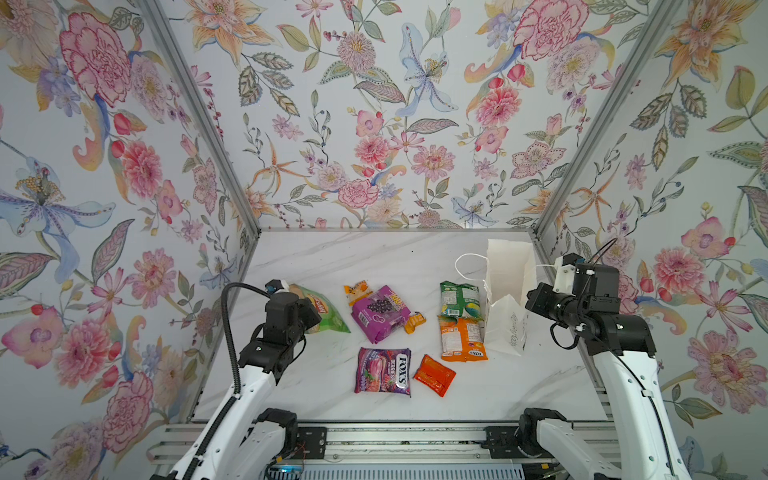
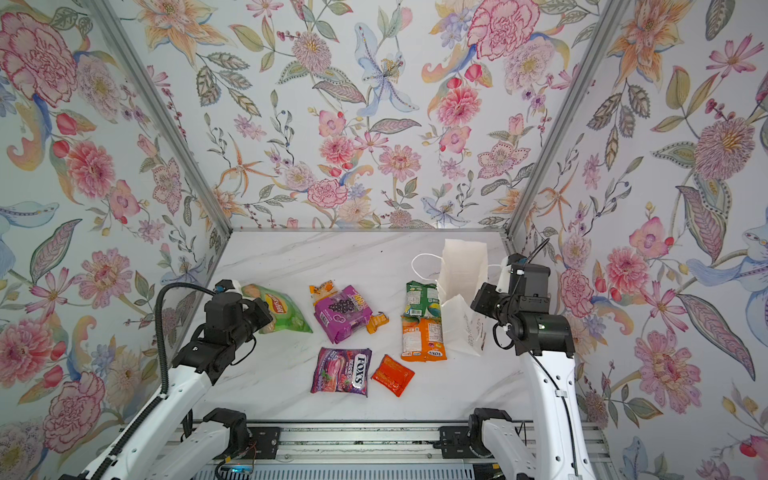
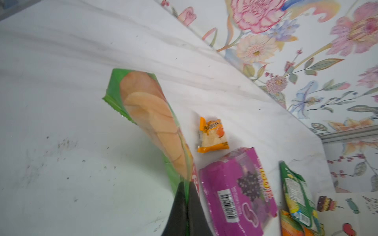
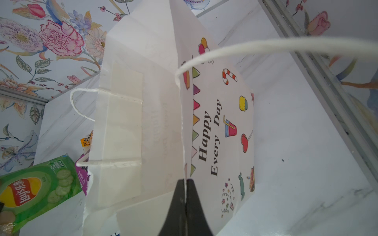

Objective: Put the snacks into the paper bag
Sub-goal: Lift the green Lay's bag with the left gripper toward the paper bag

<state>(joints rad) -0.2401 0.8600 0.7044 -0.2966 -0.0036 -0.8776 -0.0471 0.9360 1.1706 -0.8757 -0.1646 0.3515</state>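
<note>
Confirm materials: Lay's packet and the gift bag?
Lay's packet: apparently thin plastic film, glossy, with a crimped, serrated end seal. Paper bag: matte white paper, by its sharp creases and zigzag-cut rim. Cord handle: white twisted cord, possibly paper; fibre unclear.

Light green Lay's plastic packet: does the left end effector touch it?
Touching. The left wrist view shows the left end effector shut on the edge of the light green Lay's plastic packet.
</note>
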